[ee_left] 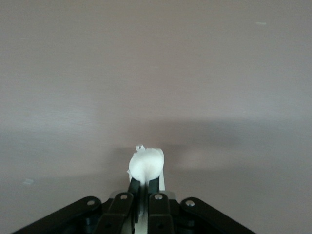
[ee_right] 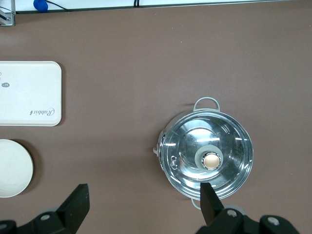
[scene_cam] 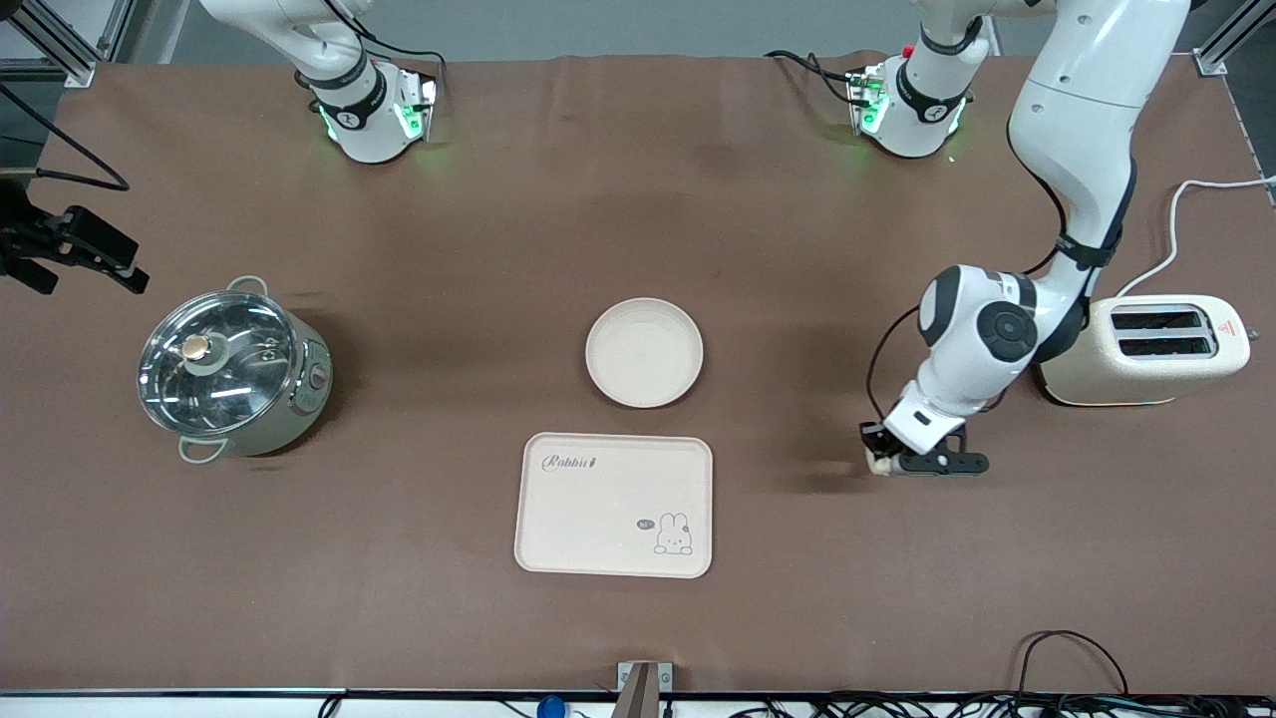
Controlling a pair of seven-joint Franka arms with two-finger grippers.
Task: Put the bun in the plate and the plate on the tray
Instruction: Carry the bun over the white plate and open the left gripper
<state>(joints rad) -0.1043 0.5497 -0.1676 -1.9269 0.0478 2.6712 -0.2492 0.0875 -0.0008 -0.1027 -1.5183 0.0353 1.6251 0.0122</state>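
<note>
My left gripper [scene_cam: 883, 464] is down at the table between the tray and the toaster, toward the left arm's end, and it is shut on the bun [scene_cam: 878, 466]. In the left wrist view the bun [ee_left: 146, 163] is a small pale lump pinched between the black fingertips of the left gripper [ee_left: 145, 182]. The round cream plate [scene_cam: 644, 352] lies empty mid-table. The Rabbit tray [scene_cam: 613, 504] lies just nearer the front camera, also empty. My right gripper [ee_right: 144, 190] hangs open high above the table beside the pot, at the left edge of the front view, with plate [ee_right: 12, 168] and tray [ee_right: 27, 92] below.
A steel pot with a glass lid [scene_cam: 229, 374] stands toward the right arm's end, also seen from above as the pot [ee_right: 207, 156]. A cream toaster [scene_cam: 1146, 349] with a white cord stands beside the left arm. Cables run along the front edge.
</note>
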